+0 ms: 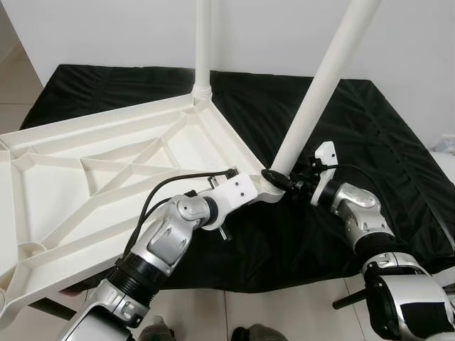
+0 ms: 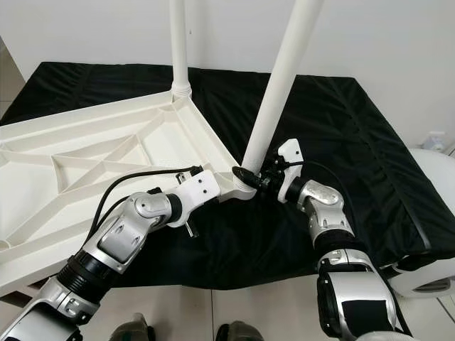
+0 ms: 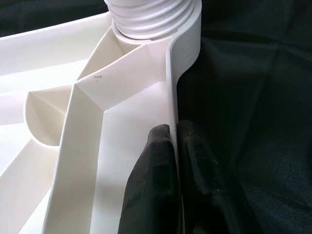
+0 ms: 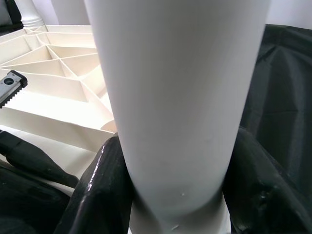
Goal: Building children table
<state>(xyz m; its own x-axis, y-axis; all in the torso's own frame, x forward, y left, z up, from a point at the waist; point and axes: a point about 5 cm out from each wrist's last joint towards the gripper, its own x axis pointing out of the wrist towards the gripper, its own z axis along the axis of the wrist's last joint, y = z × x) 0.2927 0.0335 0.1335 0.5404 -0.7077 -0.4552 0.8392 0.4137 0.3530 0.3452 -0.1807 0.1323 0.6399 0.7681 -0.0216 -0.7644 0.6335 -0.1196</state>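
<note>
A white plastic tabletop (image 1: pixel 92 124) lies upside down, its ribbed underside facing up. One white leg (image 1: pixel 203 42) stands upright in the far corner. A second white leg (image 1: pixel 323 78) leans to the right out of the near corner socket, and its threaded end (image 3: pixel 151 17) sits in that socket. My left gripper (image 3: pixel 173 129) is shut on the tabletop's thin rim (image 3: pixel 171 87) just short of that corner, one finger on each side. At the base of the leaning leg (image 4: pixel 180 73), my right gripper (image 4: pixel 175 146) is shut around it.
A black cloth (image 1: pixel 370 142) covers the surface under the tabletop, reaching to the white wall behind. The tabletop's left end overhangs the cloth's front edge. Pale floor tiles (image 1: pixel 284 312) lie below, with my feet (image 1: pixel 249 332) on them. A white rounded object (image 2: pixel 434 170) stands at the far right.
</note>
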